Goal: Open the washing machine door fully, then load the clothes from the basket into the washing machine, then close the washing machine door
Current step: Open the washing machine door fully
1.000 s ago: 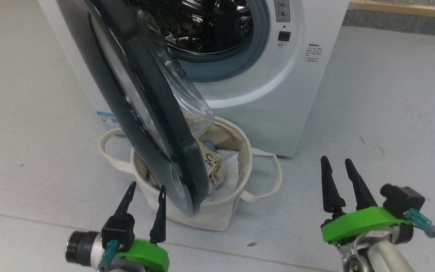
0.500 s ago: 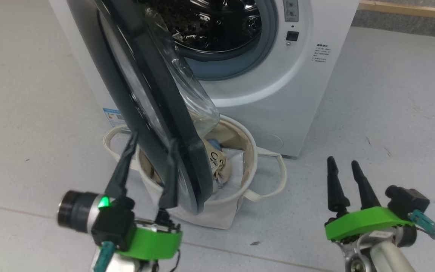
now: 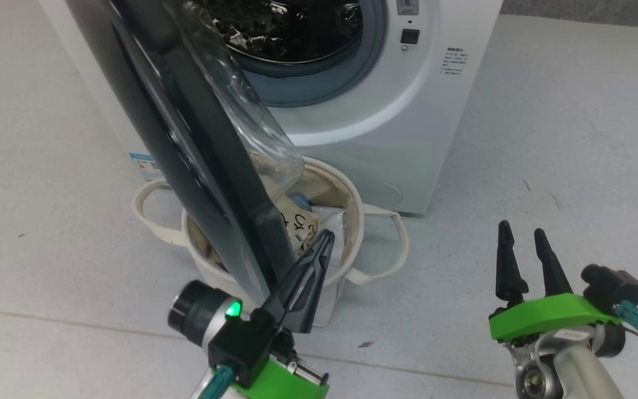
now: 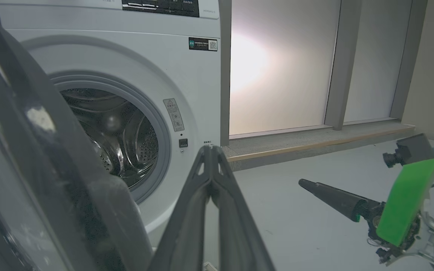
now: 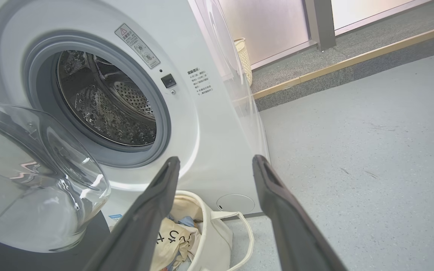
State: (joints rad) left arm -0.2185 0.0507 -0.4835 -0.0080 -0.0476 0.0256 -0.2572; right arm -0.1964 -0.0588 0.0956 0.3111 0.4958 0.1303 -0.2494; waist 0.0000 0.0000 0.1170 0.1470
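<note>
Head view: the left gripper point(image 3: 324, 239), fingers pressed together on nothing, lies just right of the lower rim of the washing machine door point(image 3: 197, 166), which slants up and leftward from it; contact is hard to judge. The right gripper point(image 3: 521, 235), fingers apart, hangs farther off. The door hides half the basket point(image 3: 355, 219) and clothes point(image 3: 297, 224).

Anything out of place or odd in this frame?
Yes: the door stands only part-open, its lower edge hanging over the basket and covering much of its mouth, so the clothes look hard to reach. Nothing spilled or damaged.
</note>
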